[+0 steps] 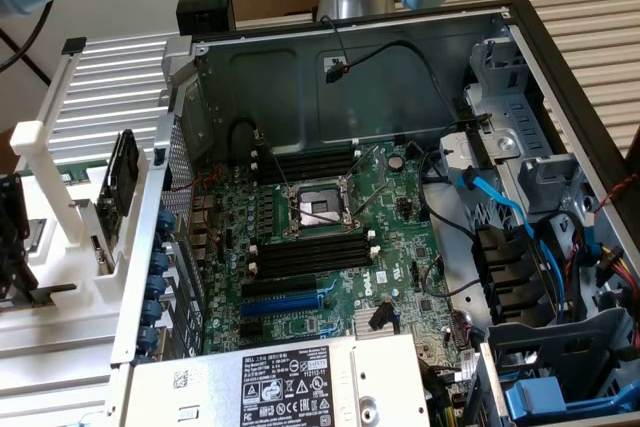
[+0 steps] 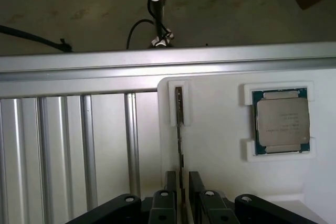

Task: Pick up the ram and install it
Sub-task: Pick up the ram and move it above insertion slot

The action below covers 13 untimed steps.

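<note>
the claw point(image 2: 182, 190) is open, its two black fingers point(image 2: 195, 182) standing one on each side of the ram point(image 2: 179, 109) with a gap left on both sides, so nothing is gripped. the ram stands on its long edge in a narrow slot at a corner of the white holder point(image 2: 220, 156), right beside the holder edge that meets the ribbed metal desk point(image 2: 63, 145). a processor chip point(image 2: 282, 120) lies flat in its own recess of the same holder, apart from the ram. in the exterior view the open computer case point(image 1: 300, 57) lies on the desk, with the holder outside it toward the exterior view's left. inside the case, the motherboard point(image 1: 400, 207) shows long black slots point(image 1: 310, 252) with white end clips and a blue slot point(image 1: 285, 305) just beside them.
</note>
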Available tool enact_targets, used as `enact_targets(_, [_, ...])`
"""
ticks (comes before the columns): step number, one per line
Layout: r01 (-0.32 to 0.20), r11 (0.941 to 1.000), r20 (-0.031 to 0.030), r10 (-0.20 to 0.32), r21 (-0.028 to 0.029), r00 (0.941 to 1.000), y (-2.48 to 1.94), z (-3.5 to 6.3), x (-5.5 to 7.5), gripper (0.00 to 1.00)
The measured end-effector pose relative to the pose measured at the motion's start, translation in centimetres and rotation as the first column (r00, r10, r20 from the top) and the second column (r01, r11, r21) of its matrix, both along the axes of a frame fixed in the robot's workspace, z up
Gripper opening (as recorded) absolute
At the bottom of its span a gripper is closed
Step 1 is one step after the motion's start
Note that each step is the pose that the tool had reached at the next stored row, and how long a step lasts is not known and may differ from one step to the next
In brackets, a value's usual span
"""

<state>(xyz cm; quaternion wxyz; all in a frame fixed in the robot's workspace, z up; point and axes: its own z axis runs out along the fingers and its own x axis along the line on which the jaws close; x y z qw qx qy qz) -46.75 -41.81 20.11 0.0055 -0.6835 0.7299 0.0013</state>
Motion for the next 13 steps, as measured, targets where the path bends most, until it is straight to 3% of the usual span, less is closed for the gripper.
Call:
enact_targets(6, [-0.002, 1.0000, 0.0001, 0.002, 0.0001, 1.0000, 0.00, 0.00, 0.00, 0.22])
enact_targets(8, [-0.002, 1.0000, 0.0000, 0.002, 0.0000, 1.0000, 0.00, 0.00, 0.00, 0.12])
enact_targets(13, [-0.003, 1.0000, 0.0001, 0.003, 0.0001, 1.0000, 0.00, 0.14, 0.00, 0.12])
